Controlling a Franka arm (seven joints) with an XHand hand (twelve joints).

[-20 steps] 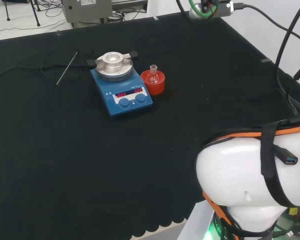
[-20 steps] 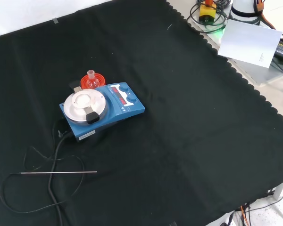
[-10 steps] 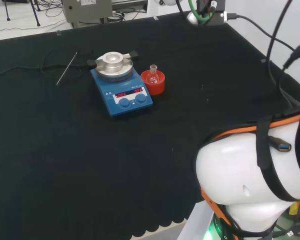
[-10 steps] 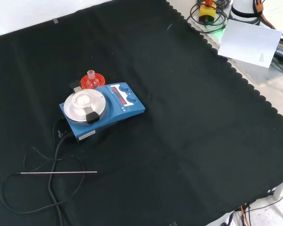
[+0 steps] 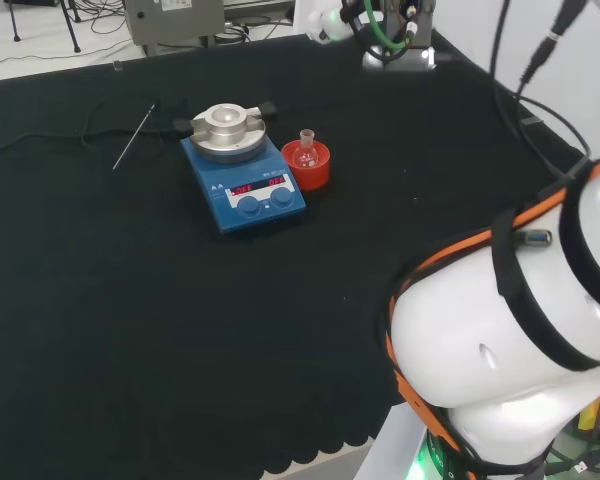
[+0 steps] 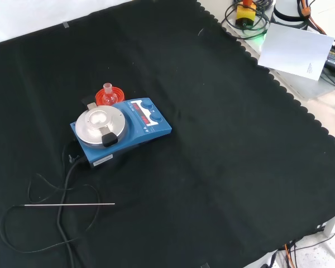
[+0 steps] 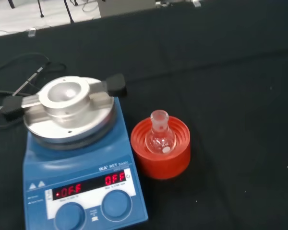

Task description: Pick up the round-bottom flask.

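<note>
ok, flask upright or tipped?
Upright: the round-bottom flask sits bulb-down in the red ribbed stand, neck pointing up.

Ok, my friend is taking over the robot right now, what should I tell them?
Hand: can't tell whether it's open or shut.
Things: the round-bottom flask sits upright in its red ribbed stand on the black cloth, right beside the blue stirrer plate. A thin metal rod lies farther off.
Done: nothing yet, flask untouched.
Left: reach the flask, grasp it, lift it out.
</note>
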